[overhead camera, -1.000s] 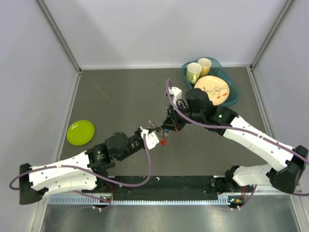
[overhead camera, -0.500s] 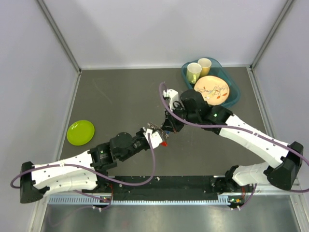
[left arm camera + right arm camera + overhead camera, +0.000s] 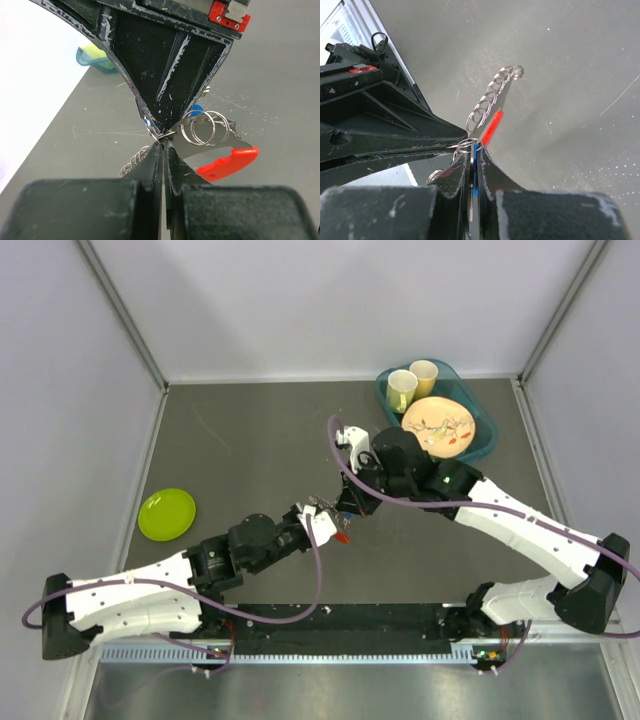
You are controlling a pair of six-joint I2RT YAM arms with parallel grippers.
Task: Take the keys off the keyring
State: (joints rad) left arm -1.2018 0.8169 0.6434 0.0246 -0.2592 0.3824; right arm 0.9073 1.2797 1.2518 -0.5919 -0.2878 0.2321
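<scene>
Both shut tight: our left gripper (image 3: 163, 145) on thin silver wire keyring (image 3: 205, 127), right gripper (image 3: 474, 150) on blue-headed silver key (image 3: 475, 175). We crept closer; red-headed key (image 3: 227, 162) still attached.

Shiny metal keyring (image 3: 205, 130), glossy red plastic key head (image 3: 227, 162), matt scuffed black fingers (image 3: 149, 172)

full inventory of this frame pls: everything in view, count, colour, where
red-headed key: 1, red and silver, on the keyring, mid-table
blue-headed key: 1, blue, in right gripper
keyring: several linked rings, silver, between grippers
green plate: 1, green, table's left
bin: 1, teal, far right
cups: 2, yellow, in bin
patterned plate: 1, orange-cream, in bin
table: 1, grey
left gripper: 1, black, shut on keyring
right gripper: 1, black, shut on blue-headed key
</scene>
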